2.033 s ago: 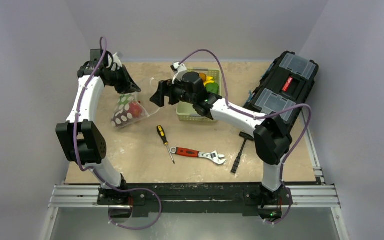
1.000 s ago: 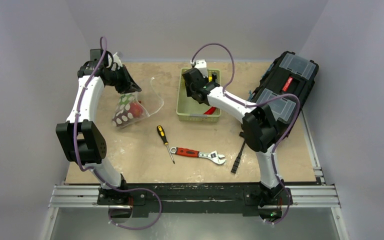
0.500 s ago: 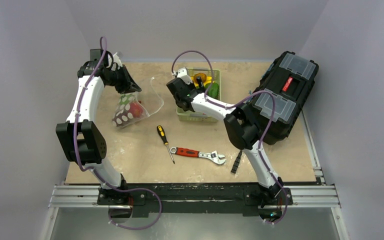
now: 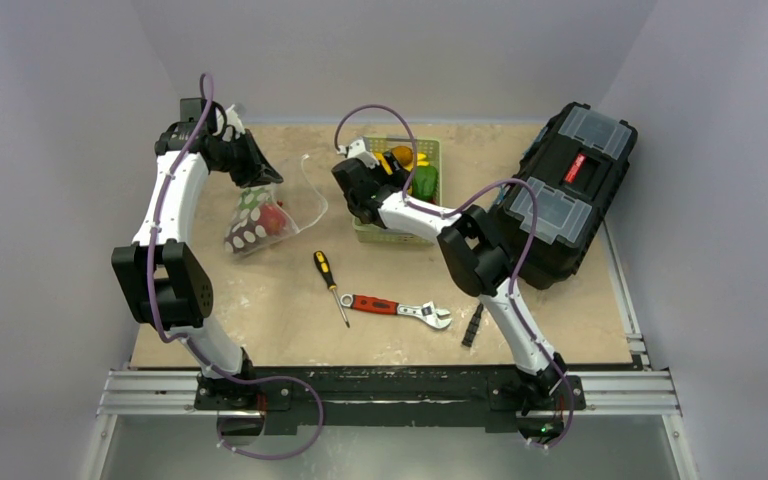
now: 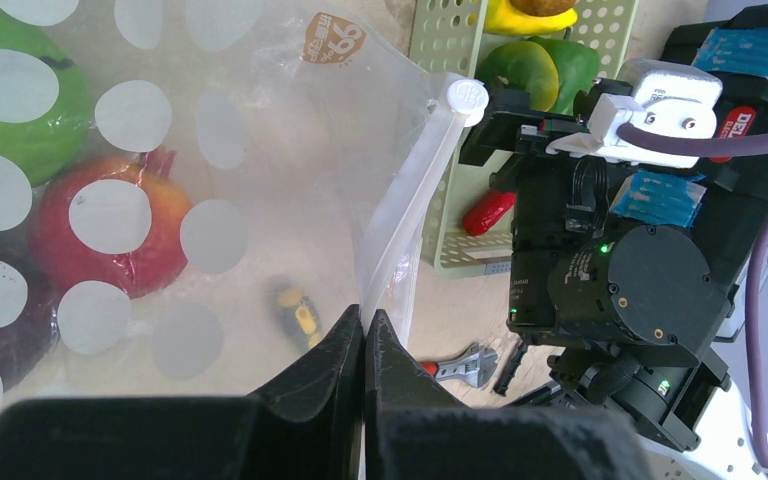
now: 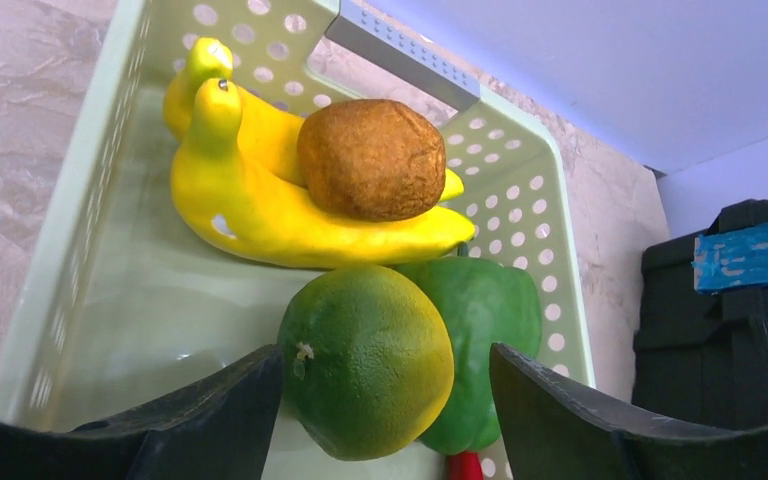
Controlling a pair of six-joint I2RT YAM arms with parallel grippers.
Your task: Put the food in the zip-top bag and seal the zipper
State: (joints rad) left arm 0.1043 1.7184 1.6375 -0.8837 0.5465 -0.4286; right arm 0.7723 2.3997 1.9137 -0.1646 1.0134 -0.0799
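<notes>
The zip-top bag lies at the left, clear with white dots, and holds a red pomegranate and a green fruit. My left gripper is shut on the bag's mouth edge beside the pale zipper and holds it up; it also shows in the top view. My right gripper is open inside the green basket. Its jaws stand either side of a green-yellow citrus without pinching it. A green pepper, yellow bananas and a brown fruit lie beside it.
A black toolbox stands right of the basket. A screwdriver, a red-handled wrench and a black hammer lie in front. A red item shows under the pepper.
My right arm has swung away from the bag side and back over the basket, then lowered its open jaws around the citrus. The left arm and bag have not moved.
</notes>
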